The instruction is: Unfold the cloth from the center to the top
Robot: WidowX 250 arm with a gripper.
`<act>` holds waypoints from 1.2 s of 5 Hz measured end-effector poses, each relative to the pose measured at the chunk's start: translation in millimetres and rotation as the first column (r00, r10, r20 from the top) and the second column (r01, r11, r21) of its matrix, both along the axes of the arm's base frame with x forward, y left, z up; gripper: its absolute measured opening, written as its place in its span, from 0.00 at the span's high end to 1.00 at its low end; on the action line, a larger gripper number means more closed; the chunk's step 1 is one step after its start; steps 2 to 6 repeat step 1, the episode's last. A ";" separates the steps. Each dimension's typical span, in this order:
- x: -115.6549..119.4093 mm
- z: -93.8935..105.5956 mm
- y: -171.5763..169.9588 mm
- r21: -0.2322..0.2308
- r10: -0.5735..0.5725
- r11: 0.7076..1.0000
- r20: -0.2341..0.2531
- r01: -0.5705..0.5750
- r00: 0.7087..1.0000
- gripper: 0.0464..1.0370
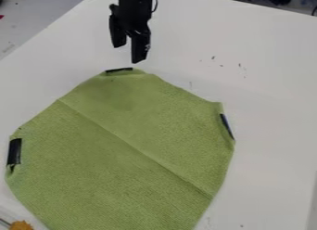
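Note:
The black gripper (129,52) hangs over the white table near the top of the view, just above the far edge of the cloth. Its two fingers stand apart with nothing between them. The green cloth (123,150) lies spread mostly flat below it, with a diagonal crease from the upper left to the lower right. Dark strips sit at its far, left and right edges. The gripper appears apart from the cloth.
The white table (266,71) surrounds the cloth, with small dark marks on it to the right of the gripper. An orange-brown object (21,225) lies at the lower left corner. Dark items stand beyond the table's far edge at the top right.

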State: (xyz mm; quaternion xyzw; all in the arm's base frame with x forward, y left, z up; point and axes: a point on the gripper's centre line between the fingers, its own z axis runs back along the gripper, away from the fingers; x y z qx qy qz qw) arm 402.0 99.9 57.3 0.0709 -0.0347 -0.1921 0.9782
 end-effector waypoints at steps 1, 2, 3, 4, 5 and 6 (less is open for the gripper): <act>-5.7 13.9 -12.6 -0.004 0.099 0.995 -0.013 -0.099 0.995 0.04; -5.7 13.9 -12.6 -0.004 0.099 0.995 -0.013 -0.099 0.995 0.04; -5.7 13.9 -12.6 -0.004 0.099 0.995 -0.013 -0.099 0.995 0.04; -5.7 13.9 -12.6 -0.004 0.099 0.995 -0.013 -0.099 0.995 0.04; -5.7 13.9 -12.6 -0.004 0.099 0.995 -0.013 -0.099 0.995 0.04; -5.7 13.9 -12.6 -0.004 0.099 0.995 -0.013 -0.099 0.995 0.04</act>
